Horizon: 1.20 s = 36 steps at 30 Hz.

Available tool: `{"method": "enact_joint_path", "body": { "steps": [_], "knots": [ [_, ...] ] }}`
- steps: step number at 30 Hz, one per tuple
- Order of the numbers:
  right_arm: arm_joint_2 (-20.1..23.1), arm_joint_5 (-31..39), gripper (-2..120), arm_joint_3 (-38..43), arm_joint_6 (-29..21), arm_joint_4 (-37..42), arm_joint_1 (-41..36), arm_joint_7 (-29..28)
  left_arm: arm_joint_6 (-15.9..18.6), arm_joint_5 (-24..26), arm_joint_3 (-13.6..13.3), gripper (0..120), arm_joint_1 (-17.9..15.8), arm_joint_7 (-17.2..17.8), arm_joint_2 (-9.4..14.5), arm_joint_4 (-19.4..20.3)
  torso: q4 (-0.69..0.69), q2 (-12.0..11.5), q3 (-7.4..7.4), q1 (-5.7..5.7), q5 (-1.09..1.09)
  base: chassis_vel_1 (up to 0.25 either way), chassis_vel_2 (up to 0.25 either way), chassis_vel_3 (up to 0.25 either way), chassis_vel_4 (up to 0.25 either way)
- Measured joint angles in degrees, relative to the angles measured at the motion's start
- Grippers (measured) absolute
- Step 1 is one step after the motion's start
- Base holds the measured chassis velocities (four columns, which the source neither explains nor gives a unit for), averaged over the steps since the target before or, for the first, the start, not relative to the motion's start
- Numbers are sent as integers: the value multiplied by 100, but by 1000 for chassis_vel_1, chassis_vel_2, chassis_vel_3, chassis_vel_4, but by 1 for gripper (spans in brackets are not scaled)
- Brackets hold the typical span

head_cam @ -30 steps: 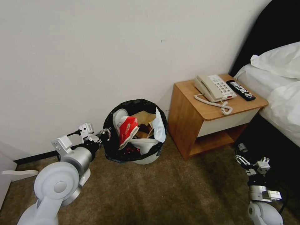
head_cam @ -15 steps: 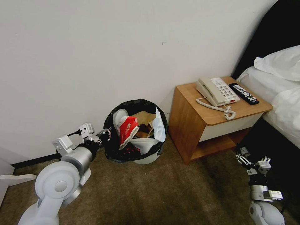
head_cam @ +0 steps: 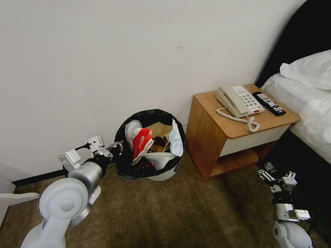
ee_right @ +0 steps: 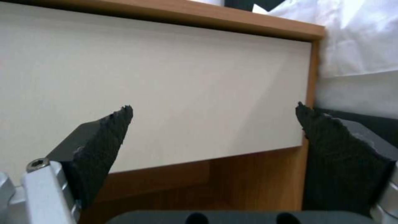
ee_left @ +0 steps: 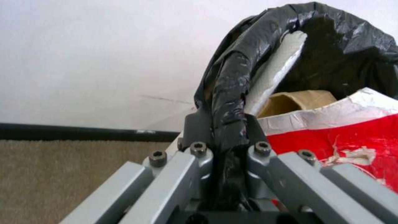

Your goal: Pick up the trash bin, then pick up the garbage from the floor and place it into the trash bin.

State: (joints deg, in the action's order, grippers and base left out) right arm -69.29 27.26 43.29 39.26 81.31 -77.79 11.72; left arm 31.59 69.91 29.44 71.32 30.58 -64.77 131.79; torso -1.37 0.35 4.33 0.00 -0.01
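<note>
The trash bin [head_cam: 157,174], white with a black bag over its rim, hangs from my left gripper near the wall, above the beige-brown floor [head_cam: 179,213]. It is stuffed with garbage: a white slipper [head_cam: 130,128], a red crushed cup [head_cam: 140,143], a brown paper bag [head_cam: 159,130] and a pale-blue mask [head_cam: 176,139]. My left gripper [head_cam: 116,148] is shut on the bin's left rim; in the left wrist view its fingers [ee_left: 199,124] pinch the black bag rim [ee_left: 230,93]. Low at the right, my right gripper [head_cam: 267,172] hangs open, facing the nightstand's white drawer front [ee_right: 166,81].
A wooden nightstand [head_cam: 238,134] right of the bin carries a beige telephone [head_cam: 239,100] and a black remote [head_cam: 269,103]. A bed with white linen [head_cam: 307,93] is at the far right. Open carpet lies in front of the bin.
The whole view shifted slightly from one second ago as the camera moved. The left gripper stays clamped on the bin rim; the right gripper rose slightly.
</note>
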Motion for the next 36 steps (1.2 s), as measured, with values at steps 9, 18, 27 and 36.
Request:
{"method": "enact_joint_path", "body": {
  "steps": [9, 18, 27, 36],
  "knots": [
    [-21, -15, 100, -54, 34, -33, 24, 2, -6, 0, 18, 4, 1, -12, -15, -9, 1, 0, 2, 1, 2, -139, 130, 133, -129],
    [-11, -7, 100, -54, 35, -52, 27, 6, -7, 3, 16, 4, -15, -15, -26, -29, -1, 0, 0, 0, 1, -8, 15, 18, -7],
    [-39, -16, 100, -56, 45, -116, 34, 9, -7, 2, 14, 4, -15, -19, -31, -37, 0, 1, 0, 0, 1, 0, 0, 0, 0],
    [50, -238, 100, -2, -161, -313, 85, -86, -9, -2, 11, 4, -16, -20, -29, -36, 0, 1, 0, 0, 1, 0, 0, 0, 0]
  ]
}}
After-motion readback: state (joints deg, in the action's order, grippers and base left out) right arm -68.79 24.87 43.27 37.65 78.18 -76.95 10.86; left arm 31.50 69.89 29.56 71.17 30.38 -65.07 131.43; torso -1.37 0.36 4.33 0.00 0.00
